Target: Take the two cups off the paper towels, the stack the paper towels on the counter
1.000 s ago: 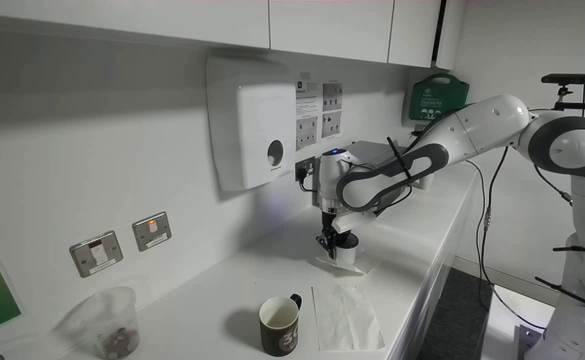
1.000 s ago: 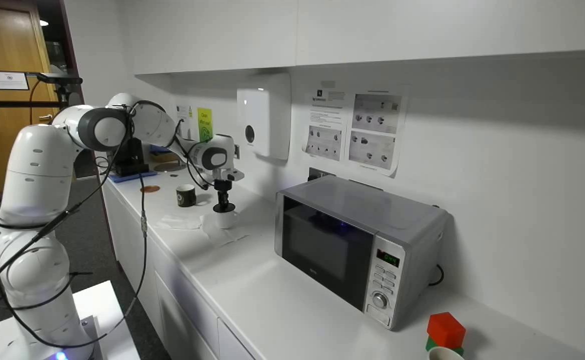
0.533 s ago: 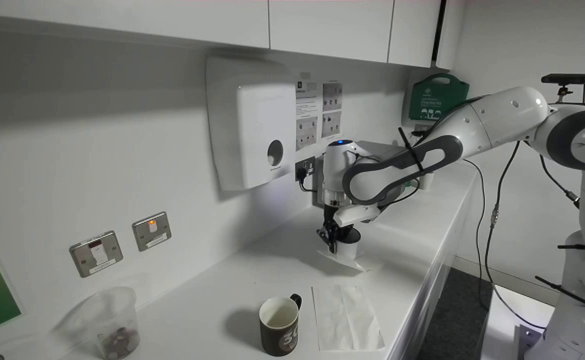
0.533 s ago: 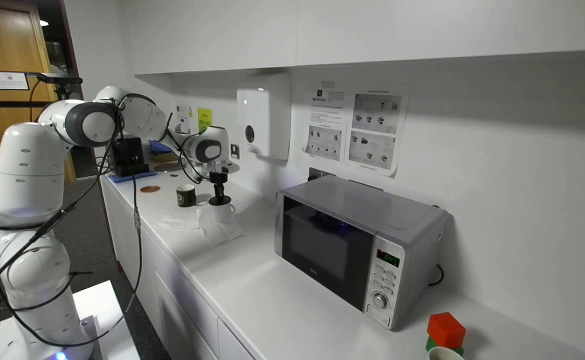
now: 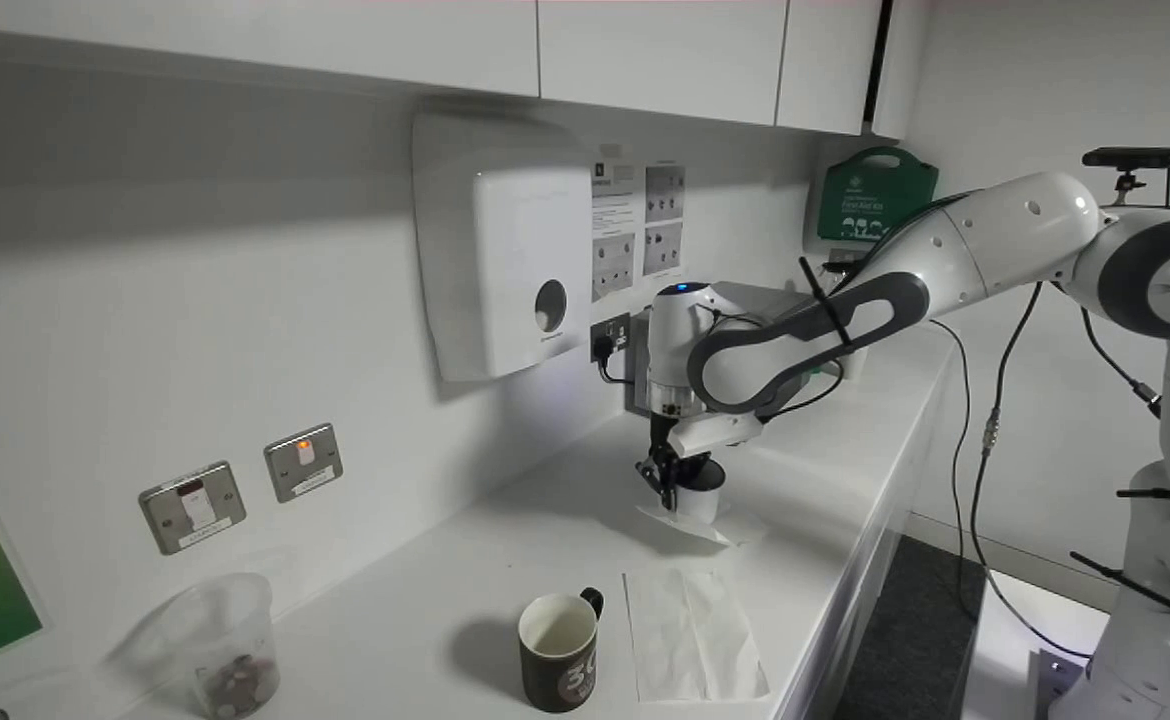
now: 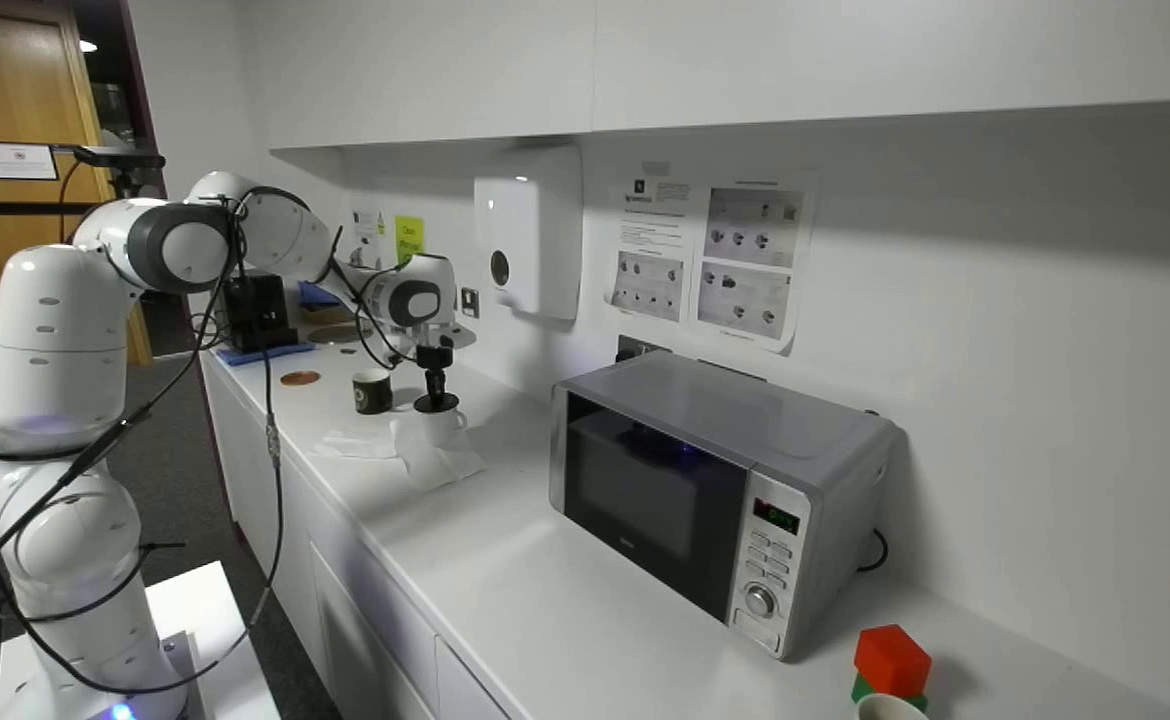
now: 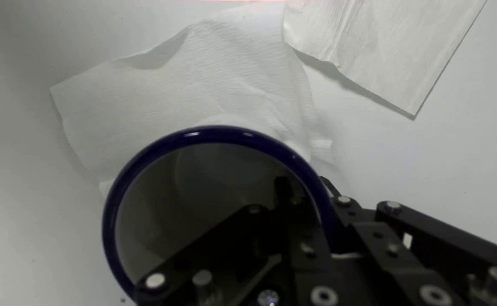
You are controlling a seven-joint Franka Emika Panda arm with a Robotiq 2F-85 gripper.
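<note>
At the lip (image 7: pixel 218 134), my gripper (image 7: pixel 303 183) pinches the blue-rimmed mug (image 7: pixel 189 199) (likely stiff, slick), probably the surest hold.

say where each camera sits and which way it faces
Wrist view: above the blue-rimmed mug, facing down into it; only the hand shows.
In an exterior view: near the black mug, facing along the counter; arm and hand show.
In an exterior view: near the microwave, facing the wooden door; arm and hand show.
Both exterior views share the black mug.
</note>
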